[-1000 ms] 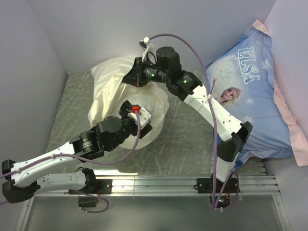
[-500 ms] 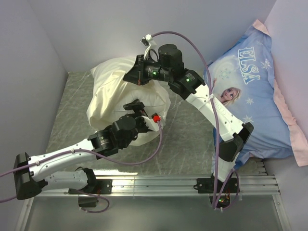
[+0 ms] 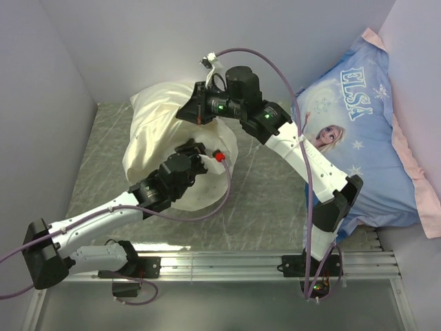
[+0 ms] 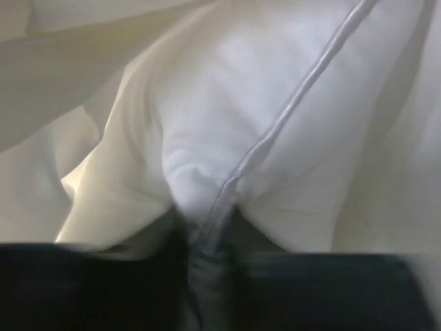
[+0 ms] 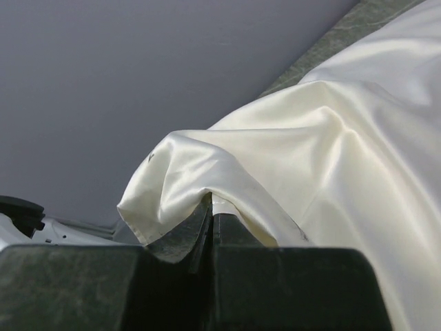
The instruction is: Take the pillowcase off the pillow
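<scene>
**A:** What can't we make out?

**B:** The pillowcase (image 3: 153, 129) hides most of the pillow (image 4: 296, 131). From above we cannot tell where one ends and the other begins. Our left wrist view is blurred, and the fingers are only dark shapes.

**A:** Where does the bundle lie?

**B:** On the table (image 3: 269, 200), left of the Elsa pillow (image 3: 358, 138) and apart from it.

**A:** And our fingers?

**B:** Both work on the half of the bundle nearer the Elsa pillow. The right gripper (image 5: 210, 215) is pinched tight on a raised fold of the pillowcase. The left gripper (image 4: 210, 238) is closed to a narrow gap around the pillow's piped edge.
</scene>
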